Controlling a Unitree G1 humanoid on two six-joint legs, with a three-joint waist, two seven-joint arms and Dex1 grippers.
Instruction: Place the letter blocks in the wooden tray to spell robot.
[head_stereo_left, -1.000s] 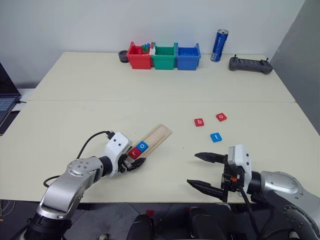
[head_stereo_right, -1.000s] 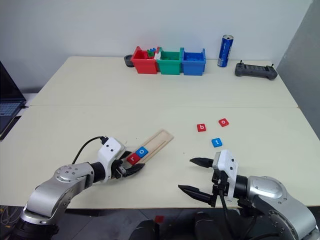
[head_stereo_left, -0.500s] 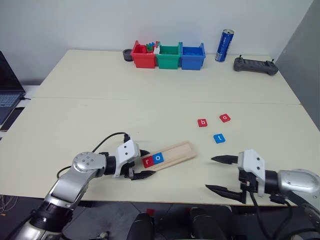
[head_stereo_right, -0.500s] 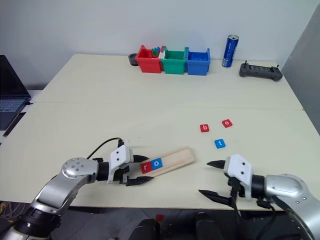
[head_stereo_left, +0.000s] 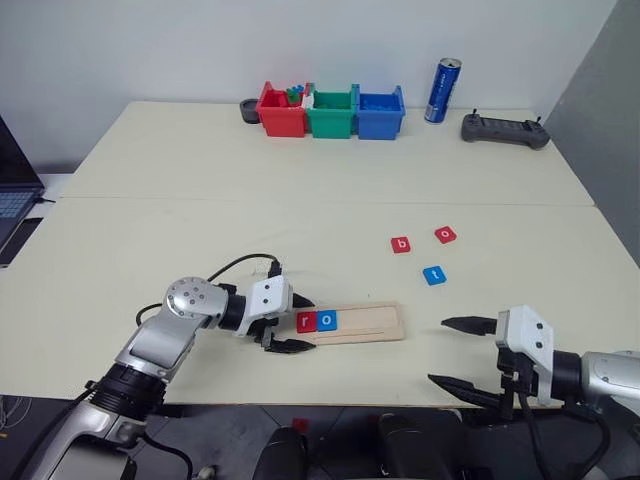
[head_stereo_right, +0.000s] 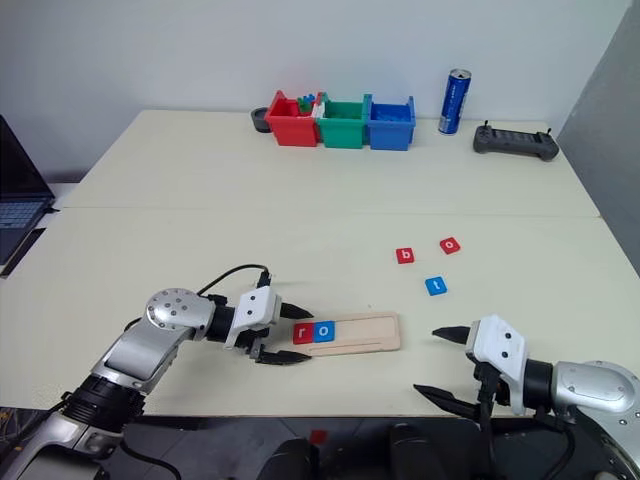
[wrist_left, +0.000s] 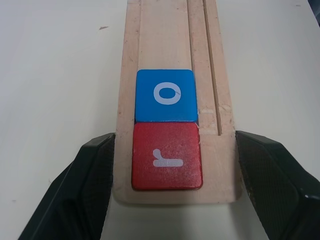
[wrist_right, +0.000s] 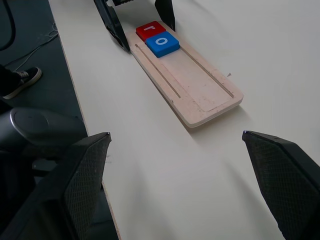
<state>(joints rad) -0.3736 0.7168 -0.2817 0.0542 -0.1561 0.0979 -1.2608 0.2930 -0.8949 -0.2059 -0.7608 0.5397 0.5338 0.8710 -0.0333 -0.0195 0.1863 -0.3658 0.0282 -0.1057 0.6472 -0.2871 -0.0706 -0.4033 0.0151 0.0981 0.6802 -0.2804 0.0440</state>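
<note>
Clamped the left gripper (head_stereo_left: 300, 325) across one end of the wooden tray (head_stereo_left: 365, 322), one black finger pressed against each long edge, pinching the wood between them. Kept the tray flat on the table (head_stereo_left: 200, 220). Found the red r block (head_stereo_left: 305, 321) seated at that gripped end, with the blue o block (head_stereo_left: 327, 320) touching it on the side toward the tray's free end. Left the remaining stretch of the tray bare, seemingly room for three more tiles.

Saw three letter blocks loose beyond the tray's far long edge, up toward its free end: the blue t block (head_stereo_left: 432, 275) nearest the tray, the red b block (head_stereo_left: 400, 244) further off, and the red o block (head_stereo_left: 445, 234) furthest. Held the right gripper (head_stereo_left: 440, 350) just past the tray's free end, fingers spread wide and carrying nothing.

Judged the task two letters in, with the tray being steadied for the third. Needed next: the b, so a reach with the spread right gripper past the t without nudging it, a pinch on the b's edges, then a drop flush against the blue o, letter upright like its neighbours. Best done while gripping the tray firmly, to stop it sliding.
</note>
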